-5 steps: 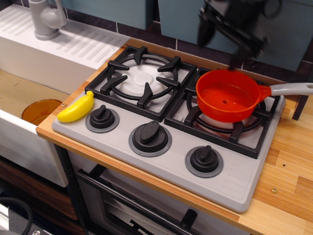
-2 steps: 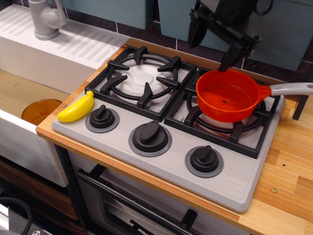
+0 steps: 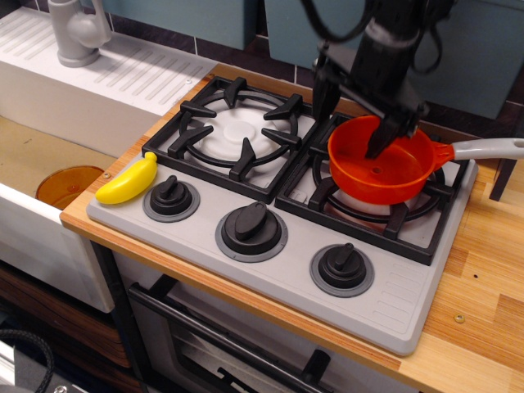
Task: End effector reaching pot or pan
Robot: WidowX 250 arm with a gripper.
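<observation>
The orange-red saucepan [image 3: 378, 168] with a light-grey handle [image 3: 487, 148] sits on the right burner grate of the toy stove. My black gripper [image 3: 347, 134] hangs over its far left rim, open. One finger [image 3: 320, 100] is outside the pan on its left. The other finger [image 3: 379, 139] reaches down inside the pan. The pan's rim lies between them. The fingers grip nothing.
A yellow banana [image 3: 128, 180] lies at the stove's front left corner. The left burner grate [image 3: 237, 131] is bare. Three black knobs [image 3: 248, 228] line the front. An amber bowl [image 3: 67, 183] sits in the sink [image 3: 24, 155] on the left, with a grey faucet [image 3: 78, 31] behind.
My gripper has come down and slightly left from above the back wall to the pan's far rim, one finger now inside the pan. The pan has not moved.
</observation>
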